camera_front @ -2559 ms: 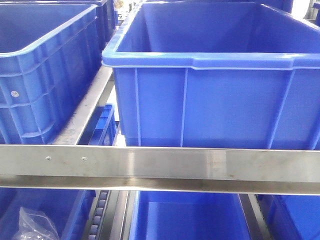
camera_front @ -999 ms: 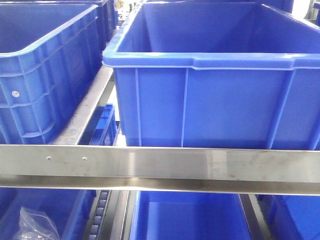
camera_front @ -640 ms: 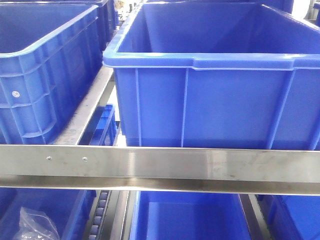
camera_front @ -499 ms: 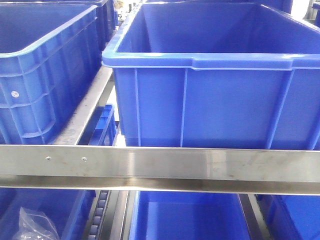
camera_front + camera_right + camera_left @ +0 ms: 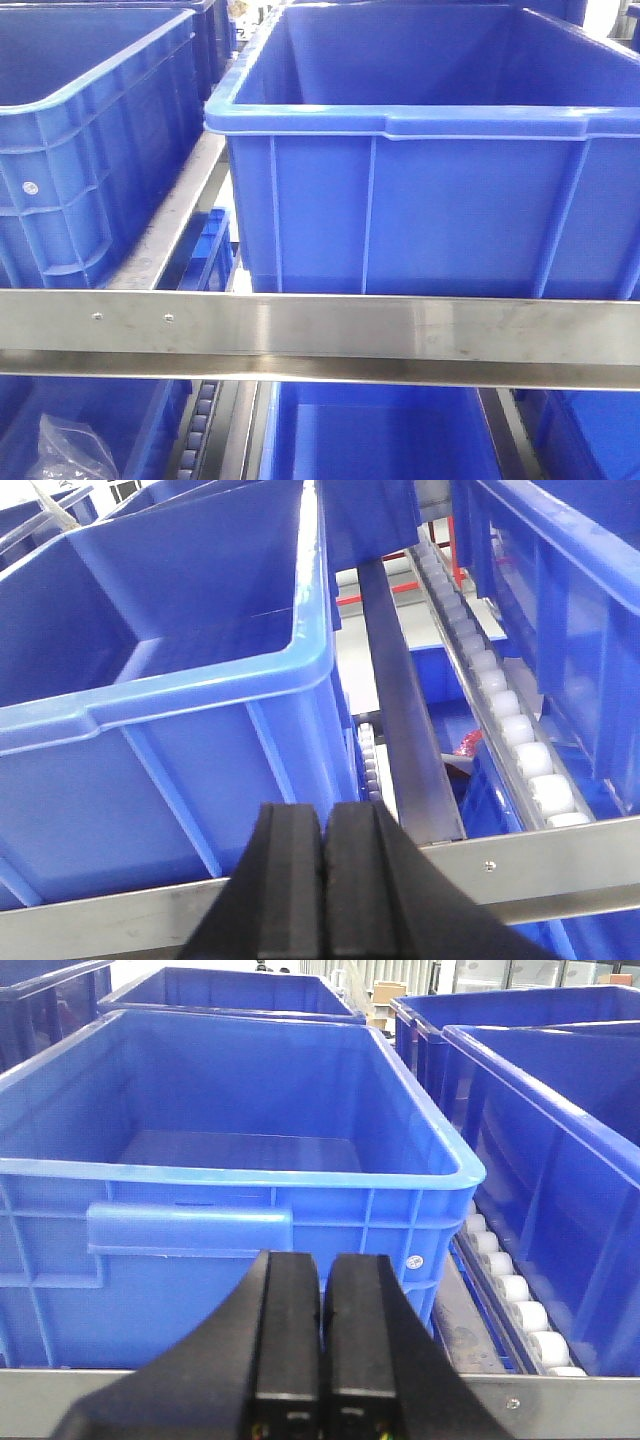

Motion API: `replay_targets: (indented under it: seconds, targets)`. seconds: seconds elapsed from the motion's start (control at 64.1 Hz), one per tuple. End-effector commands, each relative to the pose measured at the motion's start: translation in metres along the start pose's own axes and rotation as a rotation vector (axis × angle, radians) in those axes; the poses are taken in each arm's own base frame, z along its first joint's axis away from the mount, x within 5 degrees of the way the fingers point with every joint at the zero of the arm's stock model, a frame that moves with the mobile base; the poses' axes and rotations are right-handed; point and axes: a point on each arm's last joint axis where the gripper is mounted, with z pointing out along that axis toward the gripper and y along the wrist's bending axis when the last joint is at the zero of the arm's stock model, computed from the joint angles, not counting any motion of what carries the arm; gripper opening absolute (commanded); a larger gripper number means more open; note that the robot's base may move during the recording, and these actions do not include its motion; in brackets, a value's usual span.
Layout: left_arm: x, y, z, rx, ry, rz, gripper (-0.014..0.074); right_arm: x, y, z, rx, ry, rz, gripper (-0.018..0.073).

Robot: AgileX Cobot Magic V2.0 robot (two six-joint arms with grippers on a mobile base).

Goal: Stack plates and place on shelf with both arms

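No plates show in any view. The shelf is stainless-steel racking; its long front rail [image 5: 320, 335] crosses the front view below the blue crates, and it also shows in the left wrist view [image 5: 560, 1400] and the right wrist view [image 5: 560, 865]. My left gripper [image 5: 322, 1270] is shut and empty, just in front of the rail, facing an empty blue crate [image 5: 230, 1190]. My right gripper [image 5: 325, 820] is shut and empty, over the rail, beside the corner of a blue crate [image 5: 180, 740]. Neither gripper shows in the front view.
A large empty blue crate [image 5: 430, 190] stands on the upper level, another [image 5: 80, 150] to its left. Lower crates [image 5: 380, 430] sit beneath; one holds a clear plastic bag [image 5: 70, 450]. White roller tracks [image 5: 510, 1290] [image 5: 500, 710] run between the crates.
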Motion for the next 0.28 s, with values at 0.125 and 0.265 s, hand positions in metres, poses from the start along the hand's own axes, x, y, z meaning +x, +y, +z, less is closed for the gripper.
replay_targets:
  seconds: [0.125,0.265]
  targets:
    - [-0.0076,-0.0005,-0.0021,0.006,-0.100,0.000,0.0083,-0.0090,0.0020,-0.0019,-0.020,-0.105,-0.017,0.0022]
    - [-0.0075,-0.0005,-0.0021,0.006,-0.098,0.000,0.0083,-0.0090,0.0020,-0.0019,-0.020,-0.105,-0.017,0.0022]
